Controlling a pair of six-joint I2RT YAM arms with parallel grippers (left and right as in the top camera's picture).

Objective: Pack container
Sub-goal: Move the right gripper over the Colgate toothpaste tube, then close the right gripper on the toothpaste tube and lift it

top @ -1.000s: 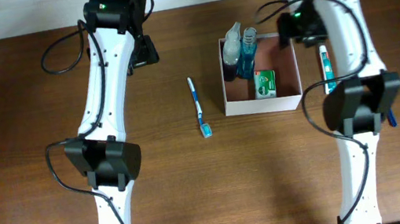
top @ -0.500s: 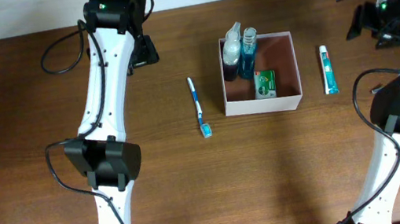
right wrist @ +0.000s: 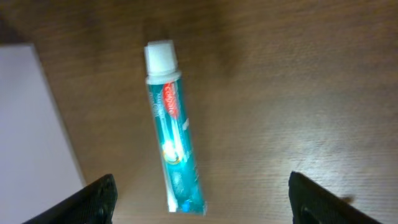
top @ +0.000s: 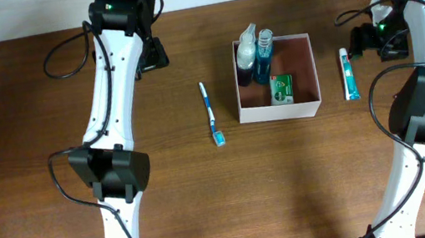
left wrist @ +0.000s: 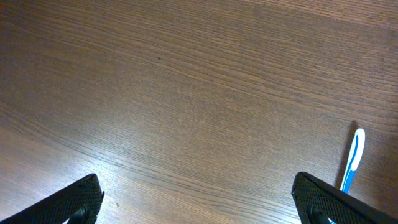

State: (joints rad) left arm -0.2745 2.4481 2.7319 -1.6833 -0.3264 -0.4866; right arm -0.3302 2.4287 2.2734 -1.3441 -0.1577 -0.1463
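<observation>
The container (top: 279, 111), a square white box with a reddish-brown inside, stands at centre right. It holds a clear spray bottle (top: 246, 46), a blue bottle (top: 264, 56) and a green packet (top: 281, 87). A teal toothpaste tube (top: 348, 73) lies on the table just right of it. My right gripper (top: 369, 36) is open and empty above the tube's cap end. In the right wrist view the tube (right wrist: 173, 152) lies between the open fingers (right wrist: 202, 193), with the container's white wall (right wrist: 31, 124) at left. My left gripper (top: 154, 56) is open and empty at the back left.
A blue and white toothbrush (top: 211, 113) lies on the wooden table left of the container. It also shows at the right edge of the left wrist view (left wrist: 352, 158). Both arms' bases stand at the front left and front right.
My right gripper left the container's back right corner, swung far right, then came back left to above the toothpaste tube. The left arm and the objects have not moved.
</observation>
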